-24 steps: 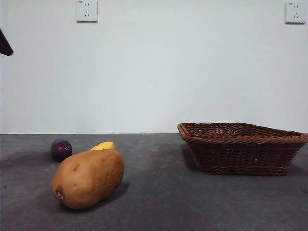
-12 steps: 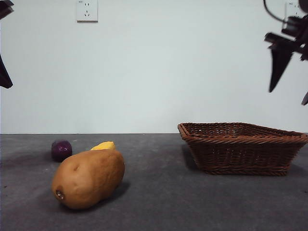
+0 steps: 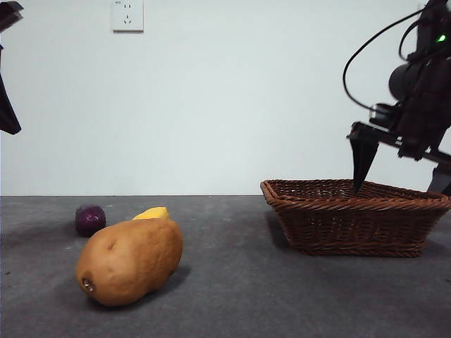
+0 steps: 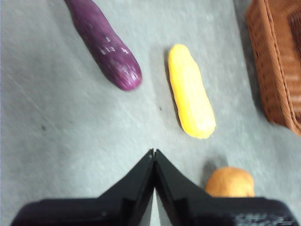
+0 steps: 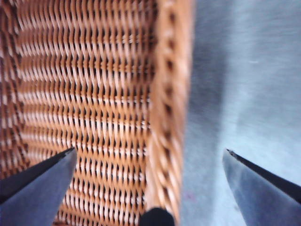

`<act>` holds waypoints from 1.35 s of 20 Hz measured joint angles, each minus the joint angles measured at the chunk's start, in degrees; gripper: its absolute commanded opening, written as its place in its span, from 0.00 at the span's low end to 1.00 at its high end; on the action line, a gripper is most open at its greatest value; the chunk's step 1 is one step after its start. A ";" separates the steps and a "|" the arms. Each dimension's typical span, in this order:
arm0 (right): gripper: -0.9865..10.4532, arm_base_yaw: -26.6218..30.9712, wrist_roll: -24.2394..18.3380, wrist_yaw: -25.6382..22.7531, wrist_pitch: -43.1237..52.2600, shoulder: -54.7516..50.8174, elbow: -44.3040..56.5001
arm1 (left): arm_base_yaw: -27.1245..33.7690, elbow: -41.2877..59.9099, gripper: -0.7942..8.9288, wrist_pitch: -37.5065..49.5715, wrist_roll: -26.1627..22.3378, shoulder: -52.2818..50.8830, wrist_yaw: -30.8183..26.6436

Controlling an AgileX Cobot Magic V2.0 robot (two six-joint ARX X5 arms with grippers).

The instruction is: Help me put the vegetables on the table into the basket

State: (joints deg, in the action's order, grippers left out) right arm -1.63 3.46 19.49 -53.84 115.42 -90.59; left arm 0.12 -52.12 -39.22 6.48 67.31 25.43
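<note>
right gripper (image 3: pixel 398 179) wide open, empty, astride basket (image 3: pixel 352 215) rim | left gripper (image 4: pixel 154 155) closed, empty, nearer butternut squash at left

I work in what looks like a bare test room or lab, not a home kitchen. In the front view a plain white wall (image 3: pixel 225 105) fills the upper two thirds of the frame, with one white power socket (image 3: pixel 127 15) at the upper left and another at the upper right, now hidden behind my arm. Along the bottom runs my table (image 3: pixel 239 282), a flat, dark grey, mottled matte top. At the upper right my own dark arm (image 3: pixel 423 77) hangs in with exposed black cables and a small green indicator light.
</note>
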 measured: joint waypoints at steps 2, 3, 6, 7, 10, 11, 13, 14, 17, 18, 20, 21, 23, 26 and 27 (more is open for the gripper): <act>0.46 -0.46 -0.09 0.02 -0.02 1.44 -0.07 | -0.83 0.00 0.08 -0.46 -0.07 0.02 0.00; 0.35 -0.63 -0.09 -0.02 -0.13 1.88 -0.07 | -1.20 0.00 0.08 -0.57 -0.09 0.02 0.00; 0.08 -0.61 -0.35 -1.01 -0.24 2.08 -0.15 | -2.12 0.00 0.08 -0.59 -0.42 0.07 -0.02; 0.08 -0.61 -0.48 -1.36 -0.55 2.08 -0.15 | -2.34 0.00 0.08 -0.59 -0.44 0.07 -0.02; 0.08 -0.57 -1.27 -1.49 -0.68 2.08 -0.31 | -2.56 0.00 0.08 -0.59 -0.07 0.07 0.00; 0.08 -0.55 -1.49 -1.36 -1.18 2.03 -0.68 | -2.86 0.00 0.08 -0.57 0.76 0.07 -0.11; 0.08 -0.57 -1.40 -1.05 -2.16 0.09 -0.92 | -3.93 0.00 0.08 -0.55 1.79 0.07 -0.22; 0.08 -0.57 -1.44 -1.40 -2.49 -1.75 -0.92 | -4.48 0.00 0.08 -0.55 2.51 0.07 -0.22; 0.08 -0.61 -1.81 -2.03 -3.56 -9.09 -0.92 | -6.05 -0.04 0.08 -0.55 3.63 0.98 -0.24; 0.08 -0.61 -1.84 -2.08 -4.66 -11.45 -0.94 | -7.04 -0.46 0.12 -0.68 3.91 2.54 -0.20; 0.08 -0.55 -2.03 -2.10 -7.26 -14.36 -0.96 | -9.20 -3.37 0.29 -2.14 4.20 6.84 -0.20; 0.08 -0.55 -2.38 -2.10 -8.35 -15.43 -0.96 | -10.60 -6.25 0.35 -3.41 4.28 9.77 -0.33; 0.08 -0.57 -3.13 -2.14 -10.40 -17.33 -0.96 | -13.66 -12.81 0.41 -6.19 4.31 15.96 -3.89; 0.08 -0.57 -4.42 -4.39 -12.37 -19.43 -0.96 | -18.75 -23.56 0.44 -11.56 4.09 26.27 -10.86; 0.08 -0.57 -4.68 -6.36 -12.81 -20.28 -0.96 | -20.26 -27.15 0.54 -13.05 4.09 29.79 -12.66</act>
State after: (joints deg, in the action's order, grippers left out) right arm -2.20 -1.21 13.13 -66.65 95.13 -91.55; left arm -20.14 -79.26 -52.27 10.57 97.10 12.78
